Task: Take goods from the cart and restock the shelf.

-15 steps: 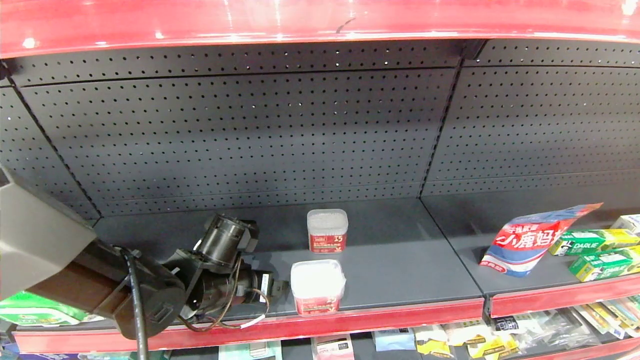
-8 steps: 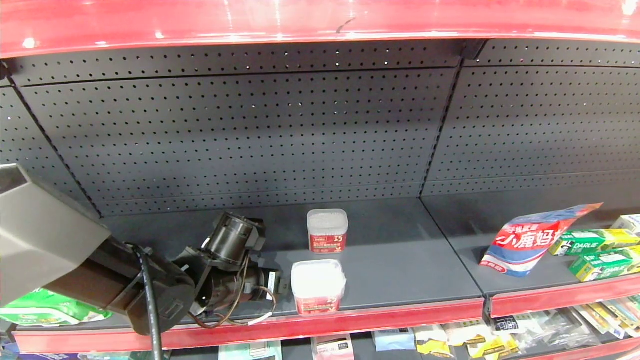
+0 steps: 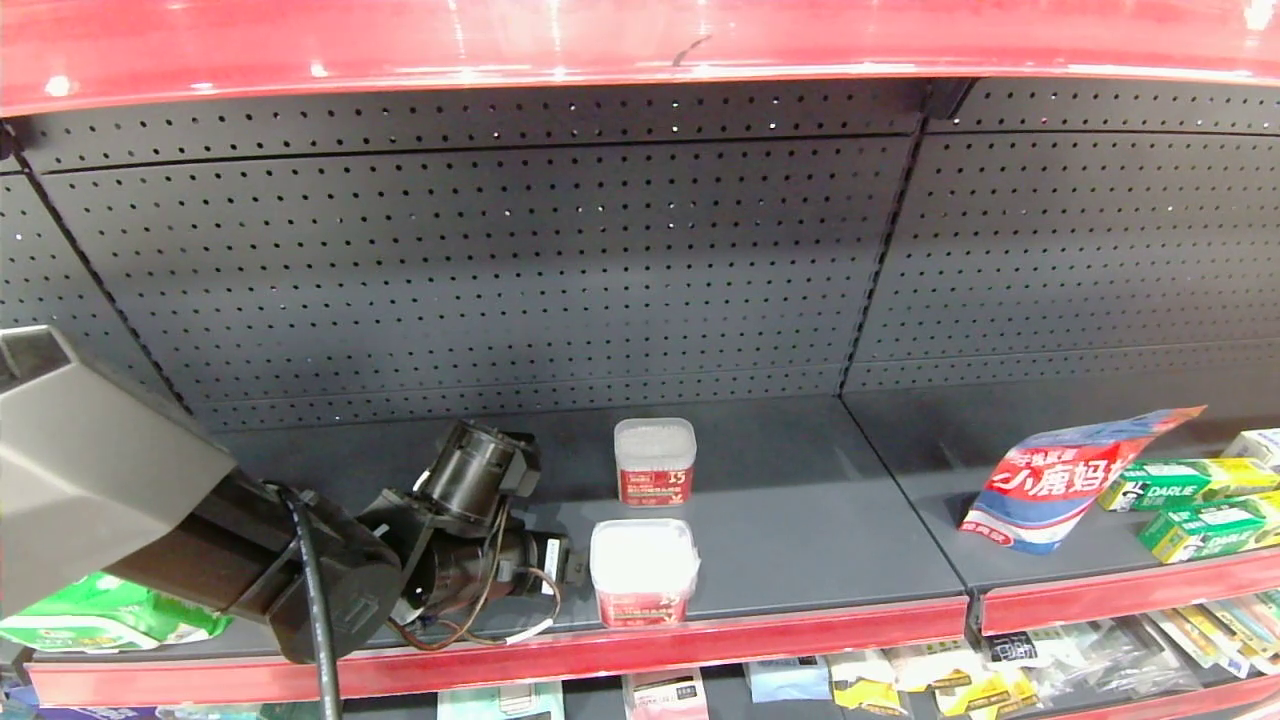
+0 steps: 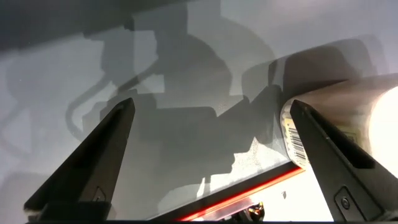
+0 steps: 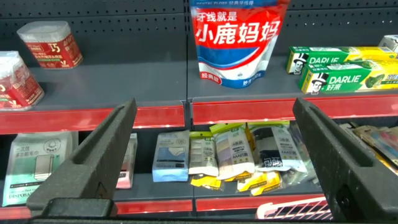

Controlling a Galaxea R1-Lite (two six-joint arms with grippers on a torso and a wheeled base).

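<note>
The left pincer [image 4: 212, 106] rested released, jaws spread, just beside the white-lidded clear plastic tub with red label [image 3: 643, 572]. The tub stood at the front edge of the dark grey metal shelf [image 3: 800, 520] (lined up before a matching tub [image 3: 654, 460], likely to form a row). The right pincer [image 5: 216, 102] gaped empty, facing the shelf.

Clear red-labelled tub [image 3: 643, 572] upright at dark shelf [image 3: 800, 520] front edge, matching tub [image 3: 655, 461] upright behind it, apart
</note>
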